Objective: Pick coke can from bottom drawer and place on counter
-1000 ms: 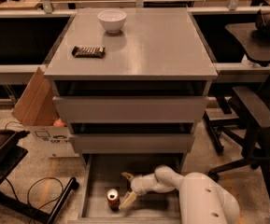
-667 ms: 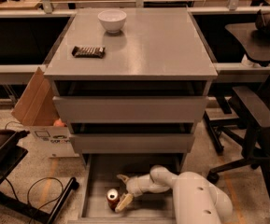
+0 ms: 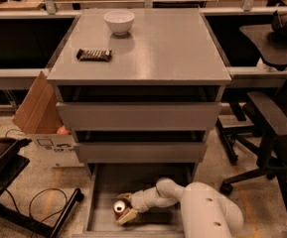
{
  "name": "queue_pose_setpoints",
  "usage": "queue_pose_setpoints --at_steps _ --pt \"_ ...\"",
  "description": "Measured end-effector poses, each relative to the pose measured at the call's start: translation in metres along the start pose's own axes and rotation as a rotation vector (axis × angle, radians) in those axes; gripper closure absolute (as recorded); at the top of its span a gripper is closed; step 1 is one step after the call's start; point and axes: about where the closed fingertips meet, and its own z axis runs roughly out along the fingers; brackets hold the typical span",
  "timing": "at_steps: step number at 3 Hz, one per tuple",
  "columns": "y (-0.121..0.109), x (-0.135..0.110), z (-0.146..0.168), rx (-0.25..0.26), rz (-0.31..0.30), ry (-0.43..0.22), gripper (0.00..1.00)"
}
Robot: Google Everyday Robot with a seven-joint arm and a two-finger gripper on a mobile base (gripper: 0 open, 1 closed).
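The coke can [image 3: 119, 207], red with a silver lid, stands upright on the floor of the open bottom drawer [image 3: 103, 190], near its front left. My gripper [image 3: 124, 207] reaches down into the drawer from the white arm at the bottom right. Its fingers are open, one behind the can and one in front of it, so the can sits between them. The grey counter [image 3: 168, 48] is the top slab of the cabinet, well above the gripper.
A white bowl [image 3: 119, 21] and a dark snack-bar wrapper [image 3: 94, 55] lie on the counter's left side. Two closed drawers sit above the open one. A cardboard box [image 3: 38, 118] stands at the left, office chairs [image 3: 269, 133] at the right, cables on the floor.
The gripper has moved left across the drawer floor and now straddles the can. The can has not moved.
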Motion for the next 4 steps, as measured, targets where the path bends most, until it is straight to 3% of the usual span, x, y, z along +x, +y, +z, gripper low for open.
queue_pose_setpoints --at_steps 2,3,4 --pt "0.016 -0.019 0.002 -0.007 0.037 -0.013 0.74" --pt "0.011 -0.063 -0.033 0.086 0.058 -0.02 0.97" --pt "0.007 -0.128 -0.091 0.214 0.089 -0.033 1.0"
